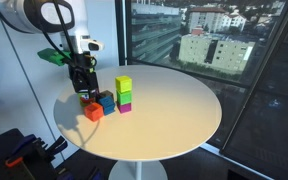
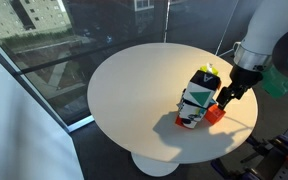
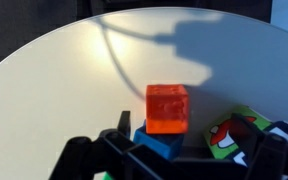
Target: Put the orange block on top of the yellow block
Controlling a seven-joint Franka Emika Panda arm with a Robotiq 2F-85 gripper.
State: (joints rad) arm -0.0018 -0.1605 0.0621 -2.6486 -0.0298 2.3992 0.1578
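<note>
1. Holds the pincer [image 3: 179,158] apart, gripping nothing, near a blue block [image 3: 159,143].
2. Shows the orange block [image 3: 167,108] on the bench [image 3: 64,70], just beside the blue one.
3. Finds the yellow block [image 1: 123,82] nearby, topping a green cube [image 1: 124,94] and a magenta cube [image 1: 125,105].

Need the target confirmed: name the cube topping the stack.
The yellow block, above the green cube and the magenta cube; the orange block rests on the table.

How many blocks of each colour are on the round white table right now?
orange block: 1
yellow block: 1
green block: 2
magenta block: 1
blue block: 1
dark block: 1
Total: 7
Some faces carry printed pictures, so the colours are as seen in an exterior view.
</note>
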